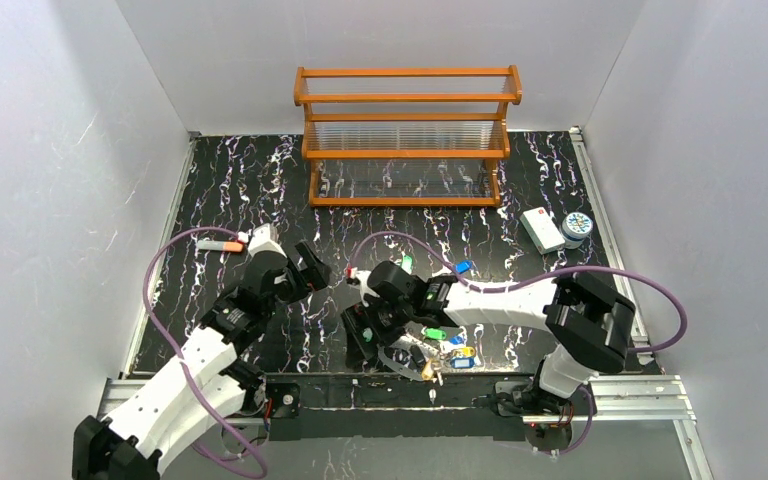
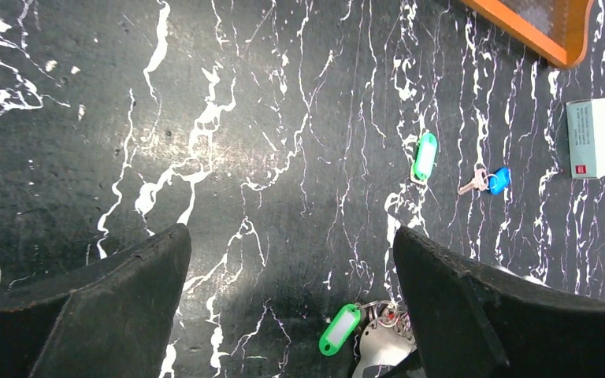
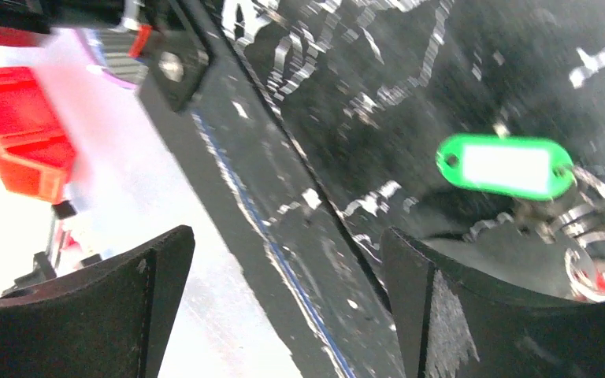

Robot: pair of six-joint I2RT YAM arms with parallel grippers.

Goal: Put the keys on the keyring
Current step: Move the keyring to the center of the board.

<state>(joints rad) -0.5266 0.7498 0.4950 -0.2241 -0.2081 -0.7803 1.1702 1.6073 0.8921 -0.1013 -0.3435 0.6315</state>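
Step in hand: judging by the layout, the arms are reaching in for a pick; no key is being threaded at this moment.
Right gripper (image 3: pixel 283 235): it is hanging low over the near edge of the table (image 1: pixel 260 190), fingers spread wide, gripping nothing; only bare tabletop and the table edge are showing between them.
Left gripper (image 2: pixel 289 232): it is hovering left of centre in the top view, fingers fully parted, empty and touching nothing.
Keyring (image 1: pixel 403 362): it is lying at the lower centre of the top view, just beside the right gripper, in a bunch with green, yellow and blue tags. Whether those keys are already sitting on the loop is too small to tell.
Green tag (image 3: pixel 508 165): it is showing at the right of the right wrist view, touching a tangle of small silver rings.
Loose keys: a green-tagged key (image 2: pixel 424 156) and a blue-tagged key (image 2: pixel 495 181) are lying apart from the bunch, in the right half of the left wrist view.
Next move: one gripper likely needs to be pinning the keyring while the other is fetching a loose key by its tag.
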